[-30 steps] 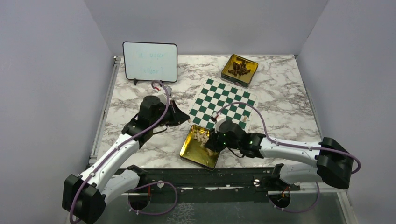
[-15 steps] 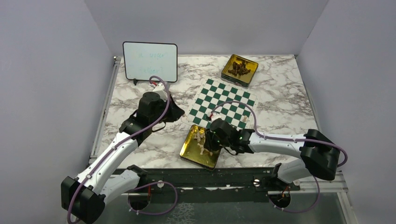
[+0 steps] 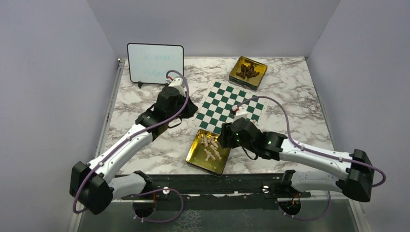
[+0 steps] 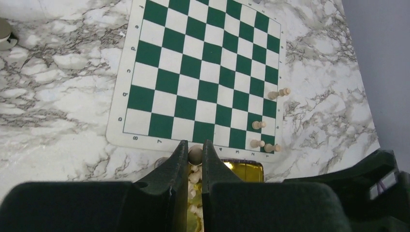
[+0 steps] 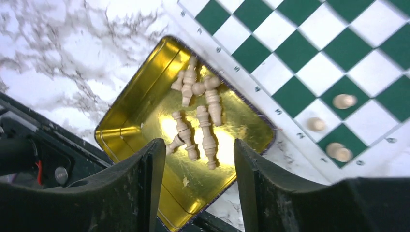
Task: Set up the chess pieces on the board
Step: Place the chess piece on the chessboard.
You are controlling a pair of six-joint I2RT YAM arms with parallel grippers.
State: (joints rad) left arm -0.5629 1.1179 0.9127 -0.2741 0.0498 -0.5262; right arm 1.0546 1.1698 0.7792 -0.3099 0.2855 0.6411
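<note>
Right wrist view: right pincer [image 5: 198, 145] hangs released above the gold tin [image 5: 130, 116] of chess pieces [image 5: 208, 130]; left wrist view: left pincer [image 4: 195, 144] clenches one pale piece [image 4: 195, 154], board [image 4: 203, 72] just beyond its tips.

You have a marble-patterned table [image 3: 300, 111], white with grey veins, closed in by plain grey walls [image 3: 48, 96] on the left, back and right. At the far left stands a black-framed whiteboard [image 3: 155, 64], upright, with faint green writing too pale to read. A square gold tin [image 3: 241, 83] sits at the far edge, well apart from a second gold tin [image 3: 198, 157] near you, just beside the dark rail [image 3: 217, 182] along the table's near edge.
</note>
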